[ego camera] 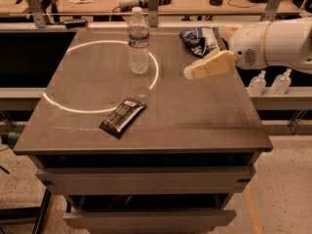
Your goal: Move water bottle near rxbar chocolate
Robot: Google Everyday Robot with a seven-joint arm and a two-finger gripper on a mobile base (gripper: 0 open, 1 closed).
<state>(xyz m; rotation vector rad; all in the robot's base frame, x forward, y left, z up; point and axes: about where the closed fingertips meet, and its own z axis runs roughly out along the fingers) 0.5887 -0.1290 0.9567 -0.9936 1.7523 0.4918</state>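
The water bottle [138, 42] stands upright at the back middle of the grey table [204, 116], clear with a white cap and a red-and-white label. The rxbar chocolate [123, 117], a flat black wrapper, lies toward the front left, well apart from the bottle. My gripper [191, 72] comes in from the right on a white arm. Its pale yellow tip hovers over the table to the right of the bottle, apart from it, holding nothing that I can see.
A wrinkly blue-and-white chip bag [200, 39] lies at the back right, just behind the gripper. Two small clear pump bottles [269, 83] stand on a ledge right of the table. A cluttered bench [195, 1] runs behind. A bright ring of light lies on the tabletop.
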